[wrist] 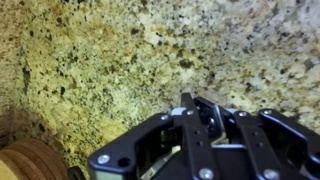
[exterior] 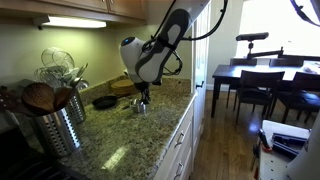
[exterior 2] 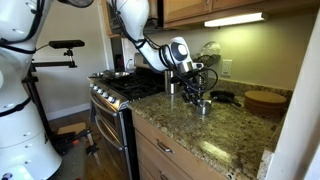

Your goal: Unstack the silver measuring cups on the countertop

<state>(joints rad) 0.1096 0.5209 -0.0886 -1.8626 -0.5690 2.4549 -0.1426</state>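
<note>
Hanging over small shiny silver measuring cups (exterior 2: 203,106) on speckled beige granite countertop (exterior 2: 228,136): black gripper (wrist: 189,100), fingers (wrist: 186,120) pinched together, holding a measuring cup by its rim.

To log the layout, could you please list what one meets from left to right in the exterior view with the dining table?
utensil canister → black pan → gripper → dining table

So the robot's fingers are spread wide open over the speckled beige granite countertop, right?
Not quite: the fingers are shut, tips together, as the wrist view shows. They are over the speckled beige granite countertop, as stated.
</note>
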